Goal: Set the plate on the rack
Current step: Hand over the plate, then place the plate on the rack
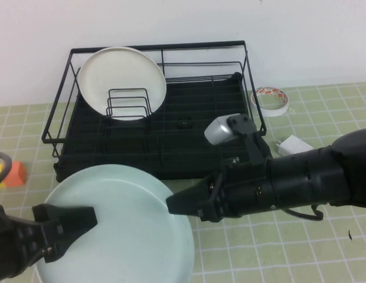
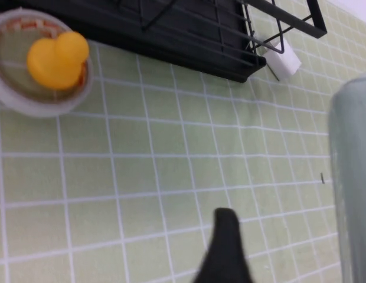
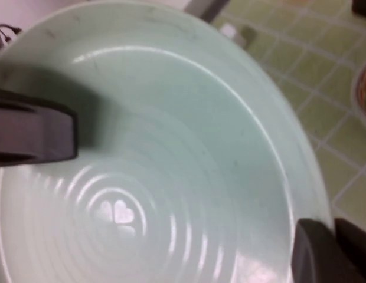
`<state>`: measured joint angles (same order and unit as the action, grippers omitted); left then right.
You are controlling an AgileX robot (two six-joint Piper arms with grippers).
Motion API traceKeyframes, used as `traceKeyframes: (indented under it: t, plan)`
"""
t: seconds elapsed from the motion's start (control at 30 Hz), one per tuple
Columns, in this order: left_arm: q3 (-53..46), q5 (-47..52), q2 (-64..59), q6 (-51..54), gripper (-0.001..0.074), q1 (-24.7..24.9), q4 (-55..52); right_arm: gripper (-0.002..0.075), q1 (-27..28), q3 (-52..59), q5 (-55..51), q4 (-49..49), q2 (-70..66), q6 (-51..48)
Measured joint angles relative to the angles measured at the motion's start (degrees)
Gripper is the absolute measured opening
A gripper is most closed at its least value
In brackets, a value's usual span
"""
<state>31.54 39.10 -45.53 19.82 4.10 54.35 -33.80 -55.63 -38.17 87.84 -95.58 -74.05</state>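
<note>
A large mint-green plate fills the near edge of the scene, held between two black arms just in front of the black wire rack it is bound for. The left claw reaches in over the plate's left edge, and the right claw meets its right rim from the opposite side; the right wrist view shows dark fingers at the plate's rim and over its glossy, ringed inner face, so the right claw appears clamped on the rim, while the left claw is not yet closed on the plate. The plate seems tipped and raised off the green-gridded bench, though the lift is hard to confirm. A cream-white plate already stands in the rack's upright slots at the back left, so the step likely calls for turning the mint plate fully on edge, carrying it over the rack's front rail and lowering it into a free slot beside that one without knocking it. A smooth rim could slip in a one-sided hold, so the left claw should take the plate before the right claw lets go. Near the rack lie a roll of tape, a white adapter, an orange block and, seen from the left wrist, a yellow rubber duck.
</note>
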Motion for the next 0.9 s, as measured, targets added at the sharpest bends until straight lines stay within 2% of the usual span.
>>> traceKeyframes:
  t: [0.07, 0.2, 0.23, 0.3, 0.37, 0.43, 0.53, 0.63, 0.73, 0.8, 0.83, 0.9]
  plan:
    - [0.0, -0.2, 0.0, 2.3, 0.0421, 0.0, 0.0, 0.0013, 0.0, 0.0, -0.1, 1.9, 0.1, -3.3]
    - [0.0, -0.5, 0.0, 7.7, 0.0159, 0.0, 0.8, 0.0016, 0.0, 0.0, -2.0, 4.5, 0.1, -13.8]
    - [0.0, -0.2, 0.0, 9.5, 0.0115, 0.0, 1.9, 0.0022, 0.0, 0.0, -2.0, 5.4, 0.1, -16.5]
    - [0.0, -0.4, 0.2, 13.6, 0.0112, 0.0, 2.7, 0.0057, 0.0, 0.2, -2.5, 6.7, -0.1, -21.0]
    - [0.0, -0.7, 0.2, 19.2, 0.0112, 0.0, 2.9, 0.0129, 0.0, 0.2, -3.2, 7.2, -0.1, -23.8]
    - [0.0, -0.9, 0.2, 26.4, 0.0111, 0.0, 2.3, 0.0242, 0.0, -0.4, -4.4, 7.9, -0.1, -25.3]
    - [0.0, -1.8, 0.0, 40.3, 0.0111, 0.0, 3.6, 0.0393, 0.0, -2.5, -6.2, 8.4, 0.5, -26.1]
    - [0.0, -5.0, 0.0, 57.6, 0.0111, 0.0, 11.0, 0.0461, 1.6, -4.5, -6.9, 8.5, 3.0, -26.1]
    - [0.0, -7.8, 0.0, 80.3, 0.0111, 0.0, 22.2, 0.0467, 4.8, -5.3, -7.1, 8.5, 7.1, -24.7]
    - [0.0, -9.1, 0.0, 95.7, 0.0111, 0.0, 30.1, 0.0428, 7.3, -5.6, -7.4, 6.0, 10.3, -22.3]
    - [0.0, -9.3, 0.0, 104.1, 0.0111, 0.0, 34.4, 0.0386, 8.7, -5.7, -7.7, 3.3, 12.3, -20.6]
    - [0.1, -10.2, -0.1, 116.4, 0.0111, 0.0, 39.0, 0.0253, 11.3, -5.7, -9.1, -3.5, 16.3, -16.9]
